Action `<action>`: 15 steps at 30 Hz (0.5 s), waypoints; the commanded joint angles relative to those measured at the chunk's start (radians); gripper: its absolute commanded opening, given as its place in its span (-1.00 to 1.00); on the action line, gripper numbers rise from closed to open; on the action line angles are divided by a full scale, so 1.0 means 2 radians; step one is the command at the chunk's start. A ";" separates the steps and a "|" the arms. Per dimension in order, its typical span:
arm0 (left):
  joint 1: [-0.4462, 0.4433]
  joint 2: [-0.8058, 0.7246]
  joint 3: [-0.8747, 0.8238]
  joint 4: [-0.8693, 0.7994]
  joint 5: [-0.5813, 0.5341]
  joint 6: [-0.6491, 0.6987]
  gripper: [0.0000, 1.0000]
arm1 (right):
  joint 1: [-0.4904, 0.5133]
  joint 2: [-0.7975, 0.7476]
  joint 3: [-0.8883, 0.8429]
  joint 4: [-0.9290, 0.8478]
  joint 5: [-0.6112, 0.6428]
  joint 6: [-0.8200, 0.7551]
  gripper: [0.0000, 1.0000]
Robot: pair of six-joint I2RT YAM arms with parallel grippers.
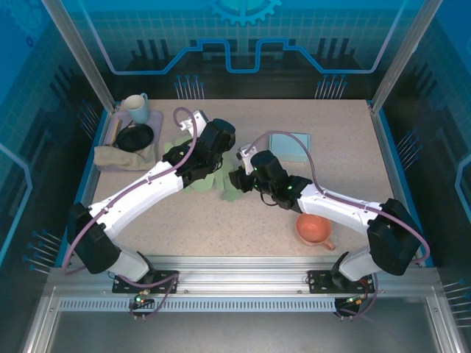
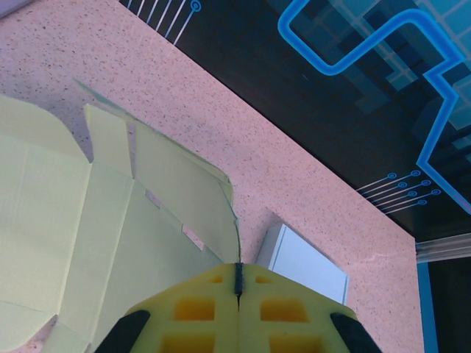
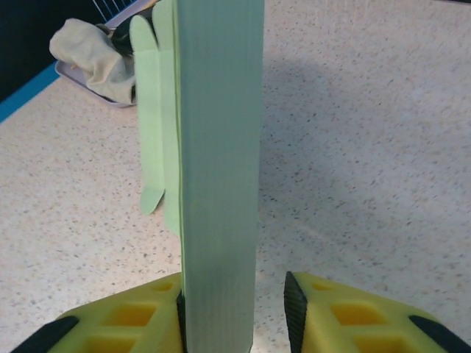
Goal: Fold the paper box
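The speckled beige surface point(image 1: 353, 169) carries a pale green, flat-cut paper box point(image 2: 110, 235) at its middle, lying between the two arms. The left claw point(image 2: 238, 283) is closed tight, its yellow pads point(image 2: 199, 309) pinching an edge of the box. The right claw point(image 3: 234, 293) stands narrowly parted around an upright flap point(image 3: 217, 147), which touches one pad and leaves a gap beside the other. A small orange cup point(image 1: 313, 229) sits near the right arm.

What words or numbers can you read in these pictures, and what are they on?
There are none to read. The green paper box is blank, and so are the mug and the orange cup. The back wall carries only line drawings and a gear shape.
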 commanded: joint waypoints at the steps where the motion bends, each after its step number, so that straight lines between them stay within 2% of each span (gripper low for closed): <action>1: 0.003 -0.013 -0.006 -0.008 -0.020 0.016 -1.00 | 0.000 -0.005 0.013 -0.024 0.021 -0.028 -0.28; 3: 0.003 -0.011 -0.006 -0.009 -0.020 0.017 -1.00 | 0.000 -0.007 0.016 -0.027 0.018 -0.035 -0.34; 7: 0.003 -0.009 -0.004 -0.011 -0.018 0.022 -1.00 | 0.000 -0.001 0.025 -0.040 0.015 -0.056 -0.76; 10: 0.003 -0.012 -0.004 -0.008 -0.017 0.030 -1.00 | -0.004 0.002 0.026 -0.043 0.016 -0.076 -0.99; 13: 0.006 -0.016 -0.002 -0.008 -0.005 0.053 -1.00 | -0.015 0.000 0.024 -0.045 0.004 -0.099 -1.00; 15: 0.012 -0.023 -0.001 -0.021 0.004 0.064 -0.89 | -0.025 0.000 0.033 -0.057 -0.013 -0.121 -1.00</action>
